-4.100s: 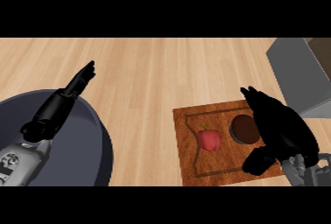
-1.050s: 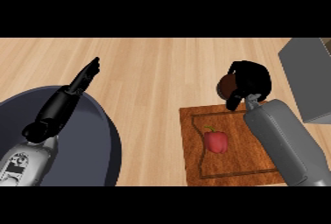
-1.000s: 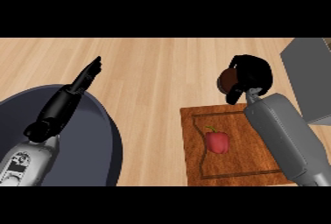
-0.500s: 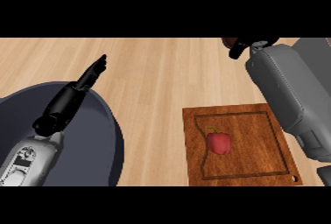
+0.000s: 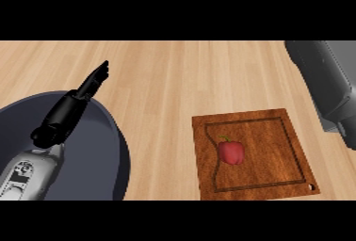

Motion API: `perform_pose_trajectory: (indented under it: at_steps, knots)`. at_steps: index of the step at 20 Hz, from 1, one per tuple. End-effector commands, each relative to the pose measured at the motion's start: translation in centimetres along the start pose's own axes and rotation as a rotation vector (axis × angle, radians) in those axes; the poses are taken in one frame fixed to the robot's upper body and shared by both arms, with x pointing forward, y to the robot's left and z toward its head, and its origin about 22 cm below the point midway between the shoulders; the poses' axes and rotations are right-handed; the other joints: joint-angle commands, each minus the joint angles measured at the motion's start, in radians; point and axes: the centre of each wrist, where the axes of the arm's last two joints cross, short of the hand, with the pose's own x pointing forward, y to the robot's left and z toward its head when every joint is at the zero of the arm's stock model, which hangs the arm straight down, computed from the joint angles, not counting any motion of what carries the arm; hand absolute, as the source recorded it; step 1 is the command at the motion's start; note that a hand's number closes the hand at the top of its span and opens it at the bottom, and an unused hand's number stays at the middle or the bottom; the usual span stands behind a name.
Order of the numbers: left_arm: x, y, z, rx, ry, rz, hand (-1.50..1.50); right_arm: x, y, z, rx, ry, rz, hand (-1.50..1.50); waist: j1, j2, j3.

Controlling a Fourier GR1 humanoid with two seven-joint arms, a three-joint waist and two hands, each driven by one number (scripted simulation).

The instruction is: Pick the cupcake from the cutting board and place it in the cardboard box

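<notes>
A: Item one, our left hand [image 5: 96, 80]: at ten o'clock of the view, fingers straight and together, holding nothing. We judge it parked there, out of the way.

B: Item two, the right hand?

A: Not visible. Only our grey right forearm [image 5: 325, 84] shows, running up the edge at two o'clock, so we cannot tell how its fingers stand. Half a second ago the hand still showed at the top edge; it has since passed beyond it.

B: Item three, the cupcake?

A: Not visible now. A second ago the right hand held it above the board's far edge; we judge it is being carried toward the cardboard box [image 5: 342, 52], a grey sliver at two o'clock.

B: Remaining stock?

A: The cutting board [image 5: 278, 141] at five o'clock, a red pepper [image 5: 230, 151] on it, unchanged. A dark round dish [image 5: 97, 155] at eight o'clock.
</notes>
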Motion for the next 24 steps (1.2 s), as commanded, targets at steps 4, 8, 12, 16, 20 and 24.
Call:
perform_pose_trajectory:
  at_steps: [4,8,12,16,20,24]
  knots:
    - [-0.6,-0.6,-0.1,-0.001,0.023,-0.006,0.0,-4.3,-0.6,-4.1,-0.12,0.194,-0.05,1.5,-0.014,0.004,-0.003]
    - [-0.6,0.5,0.8,0.005,0.032,0.016,0.0,-7.4,-2.1,-6.7,-0.116,0.223,0.02,1.5,-0.016,0.001,-0.003]
    - [-0.7,1.5,0.2,0.007,0.034,-0.002,0.0,-10.6,-3.3,-8.6,0.003,0.258,0.094,1.5,-0.025,0.001,-0.002]
    - [-1.1,0.0,1.1,0.02,0.052,0.023,0.0,-12.9,-1.7,-8.6,0.252,0.337,0.123,1.5,-0.032,-0.004,-0.002]
    - [0.0,0.6,0.8,0.015,0.058,0.014,0.0,-18.0,-2.2,-9.7,0.341,0.348,0.109,1.5,-0.034,-0.005,-0.001]
    - [-1.0,0.3,1.3,0.029,0.046,0.004,0.0,-19.5,0.1,-8.7,0.504,0.375,0.185,1.5,-0.035,-0.006,-0.002]
